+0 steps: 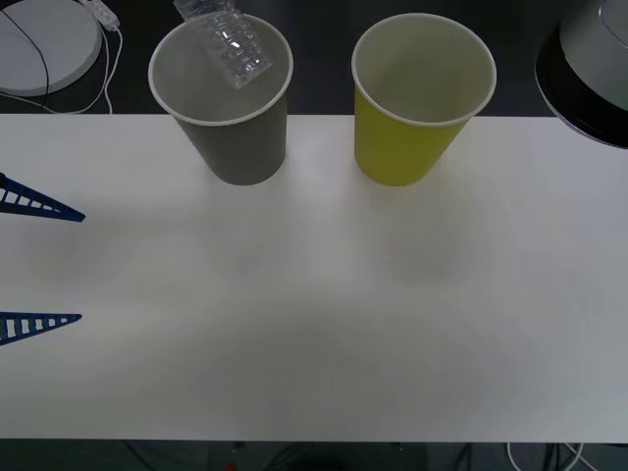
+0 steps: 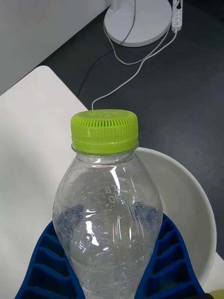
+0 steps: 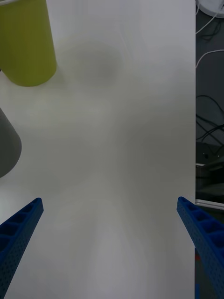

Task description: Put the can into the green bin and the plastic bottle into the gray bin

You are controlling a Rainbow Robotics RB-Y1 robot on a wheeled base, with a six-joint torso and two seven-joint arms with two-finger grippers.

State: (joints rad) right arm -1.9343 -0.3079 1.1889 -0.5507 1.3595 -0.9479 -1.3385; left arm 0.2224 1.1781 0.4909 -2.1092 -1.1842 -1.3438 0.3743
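Plastic bottle (image 2: 108,205) is sitting pinched in your right hand (image 2: 109,268), the blue ribbed fingers (image 2: 172,261) pressing on both sides of its clear body, lime cap (image 2: 104,131) pointing away from the wrist. From the front, the bottle's crinkled lower end (image 1: 228,39) is hanging tilted over the mouth of the gray bin (image 1: 224,108), at the counter's (image 1: 324,324) far edge. The green bin (image 1: 417,103) is standing upright just beside the gray one. Your left hand (image 1: 39,265) is hovering spread wide over the counter's left side, holding nothing.
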